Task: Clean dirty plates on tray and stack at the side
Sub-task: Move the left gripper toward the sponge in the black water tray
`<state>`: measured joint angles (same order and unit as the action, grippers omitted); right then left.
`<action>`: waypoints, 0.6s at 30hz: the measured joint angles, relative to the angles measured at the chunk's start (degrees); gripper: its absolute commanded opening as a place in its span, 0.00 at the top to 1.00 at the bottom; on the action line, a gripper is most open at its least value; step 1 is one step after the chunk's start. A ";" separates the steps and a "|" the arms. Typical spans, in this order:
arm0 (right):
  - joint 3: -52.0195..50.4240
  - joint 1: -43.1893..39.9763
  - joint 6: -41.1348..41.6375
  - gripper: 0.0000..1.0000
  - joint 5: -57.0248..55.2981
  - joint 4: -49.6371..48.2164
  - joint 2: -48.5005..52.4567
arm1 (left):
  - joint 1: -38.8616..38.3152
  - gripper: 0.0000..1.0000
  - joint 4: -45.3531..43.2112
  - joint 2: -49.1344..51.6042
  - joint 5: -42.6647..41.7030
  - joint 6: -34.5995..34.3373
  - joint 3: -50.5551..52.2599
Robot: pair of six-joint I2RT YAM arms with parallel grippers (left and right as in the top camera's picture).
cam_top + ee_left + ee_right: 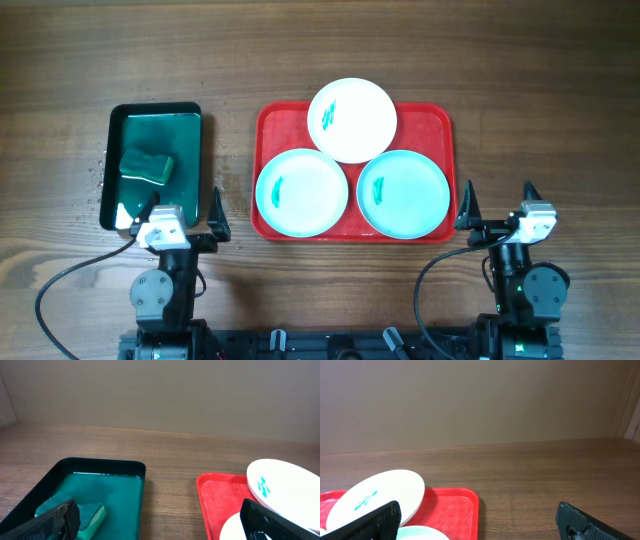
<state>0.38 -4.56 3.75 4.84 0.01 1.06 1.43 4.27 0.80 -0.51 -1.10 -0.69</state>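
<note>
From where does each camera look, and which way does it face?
Overhead: above the table, looking straight down on the large red rectangular plastic tray; left gripper and right gripper show at bottom.
Left wrist: low, facing the wall across the dark green rectangular tray; own black fingers show.
Right wrist: low, facing the same wall; own fingers show.
Shared: all see the round white plate.
</note>
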 measured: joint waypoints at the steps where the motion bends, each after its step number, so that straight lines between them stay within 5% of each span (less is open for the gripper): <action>1: 0.00 0.00 0.00 0.00 0.02 0.00 0.00 | 0.00 0.00 0.00 0.00 0.00 0.00 0.00; 5: 0.00 0.00 0.00 0.00 0.02 0.00 0.02 | 0.02 0.00 -2.34 0.00 -3.56 -0.70 0.22; 13: 0.00 0.00 0.00 0.00 0.02 0.00 0.17 | -0.04 0.00 -25.33 -0.09 -40.74 -10.86 0.39; 18: 0.00 0.00 0.00 0.00 0.02 0.00 0.20 | -0.04 0.00 -42.29 -0.17 -43.89 -11.98 0.31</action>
<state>0.38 -4.56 3.75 4.86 0.01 1.26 1.39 -38.02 0.62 -44.40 -13.08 -0.38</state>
